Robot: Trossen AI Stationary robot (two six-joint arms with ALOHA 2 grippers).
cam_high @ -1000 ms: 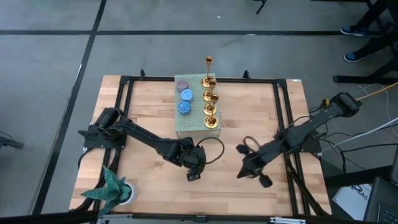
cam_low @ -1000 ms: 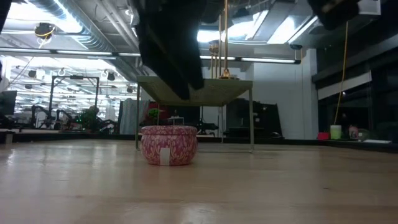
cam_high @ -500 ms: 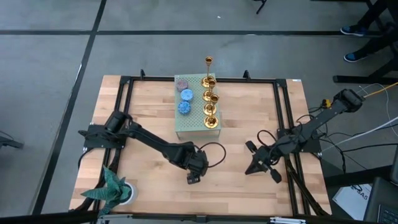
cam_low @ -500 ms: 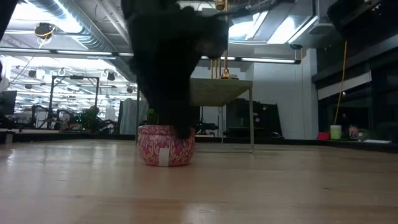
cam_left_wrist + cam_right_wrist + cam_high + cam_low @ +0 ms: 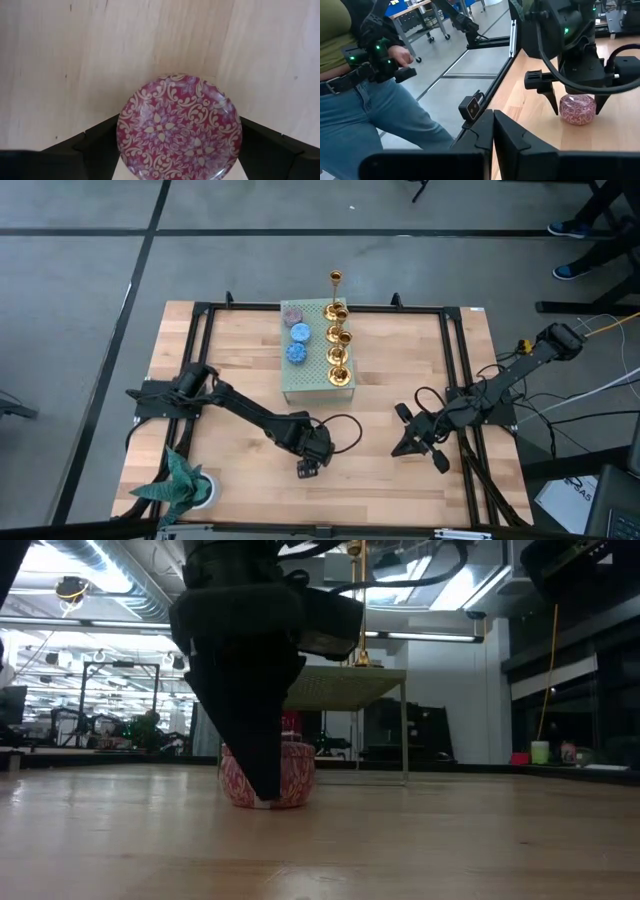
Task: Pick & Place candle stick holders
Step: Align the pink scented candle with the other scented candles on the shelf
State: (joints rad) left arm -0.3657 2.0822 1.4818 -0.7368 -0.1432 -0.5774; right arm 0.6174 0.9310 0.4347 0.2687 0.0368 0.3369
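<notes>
While the candle stick holders (image 5: 338, 340) are standing in a row on the right side of a green pegboard stand (image 5: 308, 383) at the far middle of the desk (image 5: 240, 345), no gripper is touching them. One taller holder is standing at the far end of the row, and the gold stems are also showing above the stand in the low view (image 5: 355, 635). Beside them on the stand, three round discs (image 5: 296, 333) are lying in a line.

Nearer to the front, the left gripper (image 5: 309, 468) is hanging low over a round pink tin with a white flower pattern (image 5: 179, 127). Its fingers (image 5: 90, 147) are standing wide apart, one on each side of the tin, and I cannot tell if they are touching it. The right gripper (image 5: 407, 448) is waiting at the right side of the desk with its fingers (image 5: 485, 132) pressed together, holding nothing. A person in jeans (image 5: 375, 120) is standing beyond the desk edge.
</notes>
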